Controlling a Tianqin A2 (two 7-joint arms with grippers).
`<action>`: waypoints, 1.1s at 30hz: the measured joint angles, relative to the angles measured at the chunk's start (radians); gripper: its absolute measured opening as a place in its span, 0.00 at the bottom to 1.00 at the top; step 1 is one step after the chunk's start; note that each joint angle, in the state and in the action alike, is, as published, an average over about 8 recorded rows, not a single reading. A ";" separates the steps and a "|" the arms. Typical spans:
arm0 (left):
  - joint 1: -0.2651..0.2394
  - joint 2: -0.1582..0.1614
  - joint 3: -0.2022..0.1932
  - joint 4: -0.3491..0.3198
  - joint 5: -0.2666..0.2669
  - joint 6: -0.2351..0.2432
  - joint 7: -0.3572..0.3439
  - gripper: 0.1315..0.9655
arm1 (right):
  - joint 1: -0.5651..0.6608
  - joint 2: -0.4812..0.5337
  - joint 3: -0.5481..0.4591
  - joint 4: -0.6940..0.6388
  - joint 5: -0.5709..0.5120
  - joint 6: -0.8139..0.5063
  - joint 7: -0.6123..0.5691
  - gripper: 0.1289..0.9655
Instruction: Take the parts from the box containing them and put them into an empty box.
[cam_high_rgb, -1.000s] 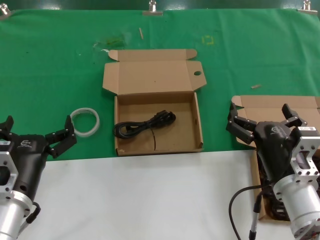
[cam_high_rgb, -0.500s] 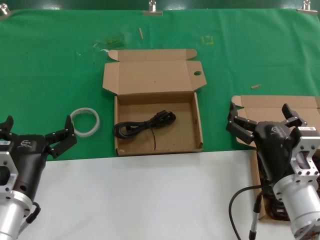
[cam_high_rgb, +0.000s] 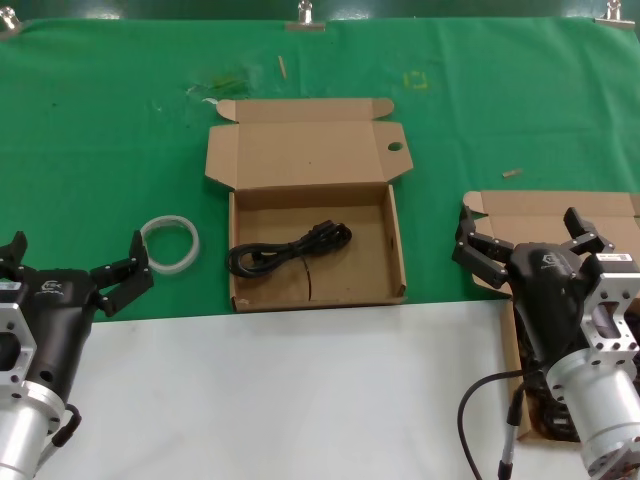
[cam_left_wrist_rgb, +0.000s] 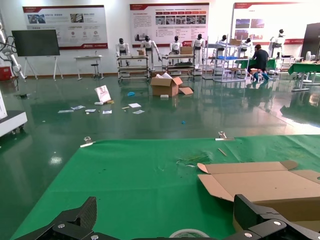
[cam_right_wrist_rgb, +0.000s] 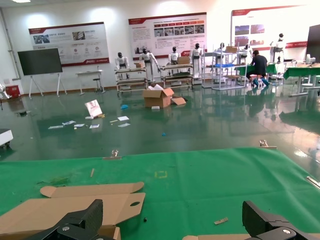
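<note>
— Looking down from the head: what was there?
— One black cord (cam_high_rgb: 290, 250) lay in the holed box (cam_high_rgb: 395, 215) at 12 o'clock. Right claw (cam_high_rgb: 520, 240) hung wide open, empty, over the source box (cam_high_rgb: 540, 205) at 3 o'clock.
— The wrist views?
— Left claw (cam_left_wrist_rgb: 170, 220) was wide open too, empty. The cord's loops might slip out.

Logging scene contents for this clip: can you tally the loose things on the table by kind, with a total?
Cardboard boxes: 2, the centre box with the holed lid tab and the box at the right, mostly hidden by the right arm.
Black power cords: 1 in plain view, lying in the centre box.
White tape rings: 1.
Total: 4.
</note>
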 joint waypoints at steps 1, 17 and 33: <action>0.000 0.000 0.000 0.000 0.000 0.000 0.000 1.00 | 0.000 0.000 0.000 0.000 0.000 0.000 0.000 1.00; 0.000 0.000 0.000 0.000 0.000 0.000 0.000 1.00 | 0.000 0.000 0.000 0.000 0.000 0.000 0.000 1.00; 0.000 0.000 0.000 0.000 0.000 0.000 0.000 1.00 | 0.000 0.000 0.000 0.000 0.000 0.000 0.000 1.00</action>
